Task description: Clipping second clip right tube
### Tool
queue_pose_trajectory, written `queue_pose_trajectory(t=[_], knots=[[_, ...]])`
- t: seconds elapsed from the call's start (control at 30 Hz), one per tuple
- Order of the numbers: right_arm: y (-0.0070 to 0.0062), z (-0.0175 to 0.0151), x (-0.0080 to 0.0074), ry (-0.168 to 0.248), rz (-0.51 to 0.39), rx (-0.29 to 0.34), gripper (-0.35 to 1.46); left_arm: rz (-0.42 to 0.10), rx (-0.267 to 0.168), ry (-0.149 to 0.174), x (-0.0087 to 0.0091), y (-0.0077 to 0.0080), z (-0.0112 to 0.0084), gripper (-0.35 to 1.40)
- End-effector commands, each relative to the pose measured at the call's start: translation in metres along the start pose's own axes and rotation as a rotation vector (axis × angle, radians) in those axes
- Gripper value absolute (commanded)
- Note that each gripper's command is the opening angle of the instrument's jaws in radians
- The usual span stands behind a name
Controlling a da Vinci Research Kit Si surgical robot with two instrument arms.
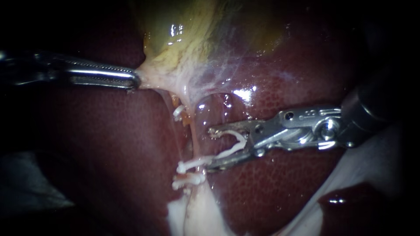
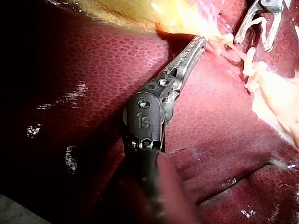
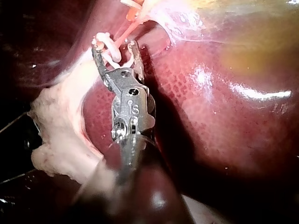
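Jaws of my right instrument (image 1: 211,148) stand apart, carrying an open clip (image 1: 229,152) against the tube (image 1: 194,146), just above a fastened clip (image 1: 189,180); my left instrument (image 1: 135,80) clamps the gallbladder (image 1: 175,43).

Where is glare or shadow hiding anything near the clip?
Endoscope view: glare spots on the liver above the right instrument, its clip evenly lit; left instrument shaft fades into shadow. Left wrist view: the gallbladder is overexposed. Right wrist view: shadow beside the shaft.
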State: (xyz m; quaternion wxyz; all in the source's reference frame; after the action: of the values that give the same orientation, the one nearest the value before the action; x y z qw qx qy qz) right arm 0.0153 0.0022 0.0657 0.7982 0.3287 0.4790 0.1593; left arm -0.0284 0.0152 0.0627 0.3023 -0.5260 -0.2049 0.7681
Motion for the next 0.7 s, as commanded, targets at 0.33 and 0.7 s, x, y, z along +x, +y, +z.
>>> queue_pose_trajectory(t=[0.33,0.7], knots=[[0.0013,0.0031,-0.0011,0.027,0.030,0.019,0.50,0.000,0.001,0.000,0.0000,0.0001,-0.0001,-0.35],[0.0017,0.0063,-0.0021,0.099,0.089,0.122,0.50,0.000,0.001,0.000,0.0000,0.0001,-0.0001,-0.35]])
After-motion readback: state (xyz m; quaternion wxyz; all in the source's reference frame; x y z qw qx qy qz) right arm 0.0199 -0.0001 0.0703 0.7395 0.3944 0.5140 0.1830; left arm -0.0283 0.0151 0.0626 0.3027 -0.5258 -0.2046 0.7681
